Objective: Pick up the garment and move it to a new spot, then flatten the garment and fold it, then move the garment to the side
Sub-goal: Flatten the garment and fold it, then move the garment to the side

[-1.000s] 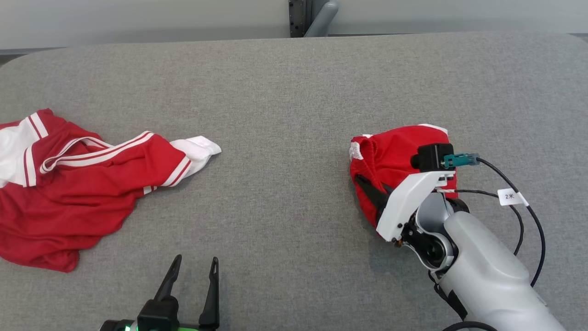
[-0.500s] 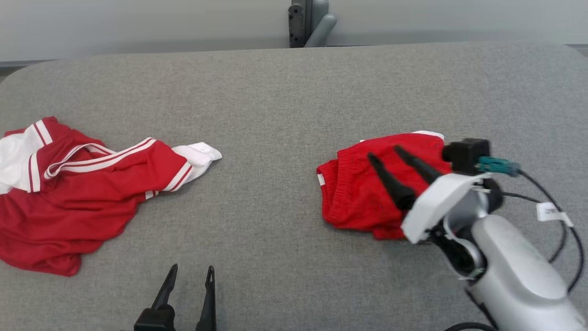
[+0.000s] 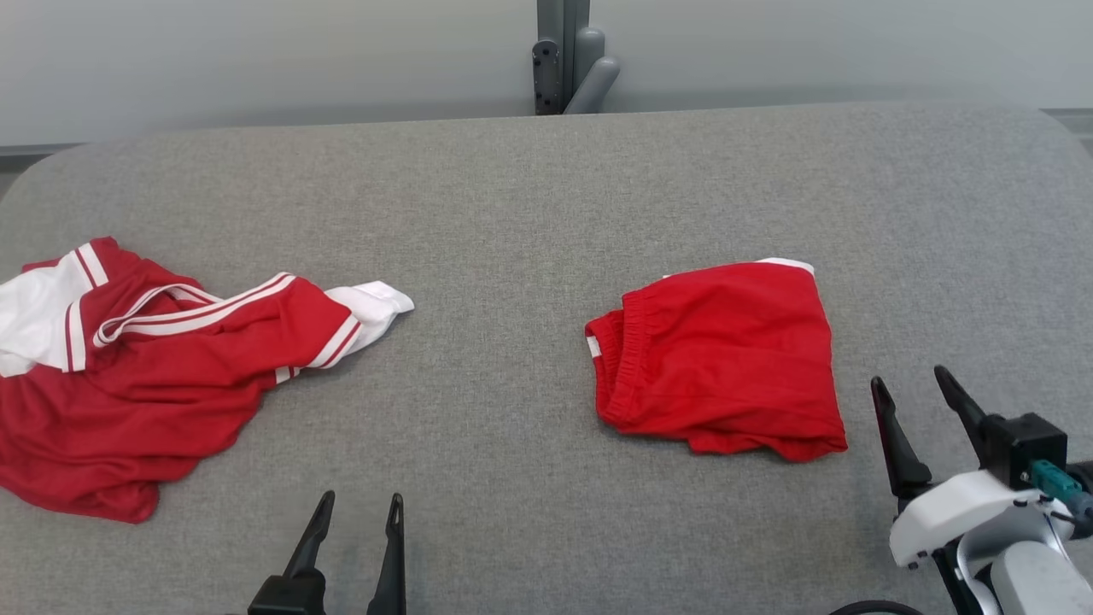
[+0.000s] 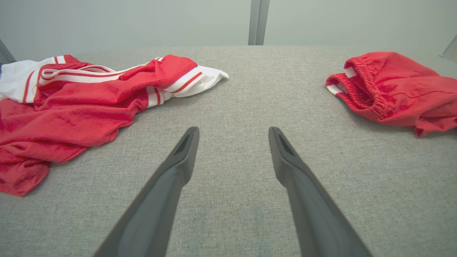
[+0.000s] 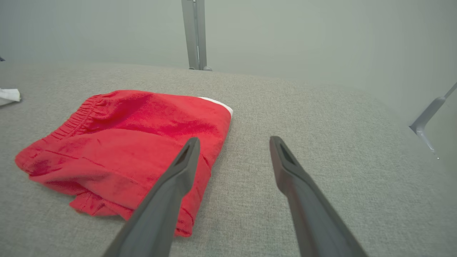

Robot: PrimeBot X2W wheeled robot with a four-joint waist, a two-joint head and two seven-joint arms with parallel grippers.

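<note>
One folded garment (image 3: 721, 354), one crumpled jersey (image 3: 154, 384), one table (image 3: 512, 213).

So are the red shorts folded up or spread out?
Folded. The red shorts lie as a small thick bundle on the table, with doubled layers showing along their edges.

On the table (image 3: 512, 213), folded shorts (image 3: 726, 359) lie right and a crumpled jersey (image 3: 154, 384) left, well apart.

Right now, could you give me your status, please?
Left gripper open, right gripper open, both empty. Folded red shorts free on table. Red jersey far left, apart.
</note>
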